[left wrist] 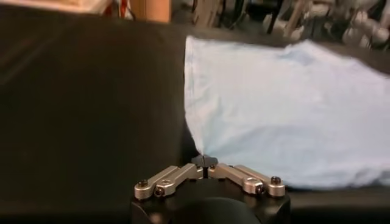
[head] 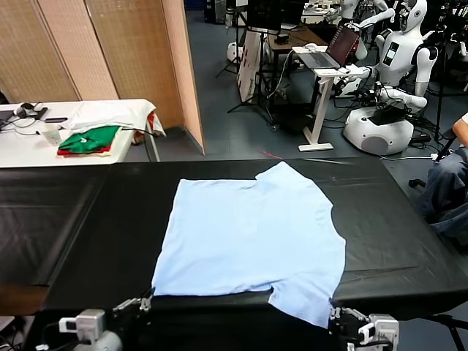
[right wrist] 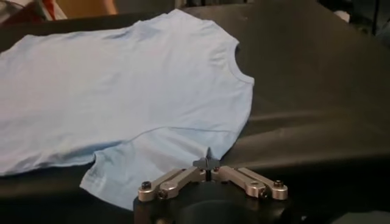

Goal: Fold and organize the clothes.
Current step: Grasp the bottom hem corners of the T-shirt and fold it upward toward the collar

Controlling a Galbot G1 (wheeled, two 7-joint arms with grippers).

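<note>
Item: light-blue T-shirt (head: 252,245), spread flat on black table (head: 66,219), near sleeve overhanging the front edge. Left gripper (left wrist: 205,161) pinched on the near hem corner; right gripper (right wrist: 207,162) pinched on the near sleeve edge (likely grips for a first fold). Room: workshop, white side table (head: 22,146) well apart.

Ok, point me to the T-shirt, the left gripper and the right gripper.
T-shirt (head: 248,234): head view, middle of its body.
Left gripper (left wrist: 205,161): left wrist view, shut fingertips at shirt corner.
Right gripper (right wrist: 208,162): right wrist view, shut fingertips at sleeve.
</note>
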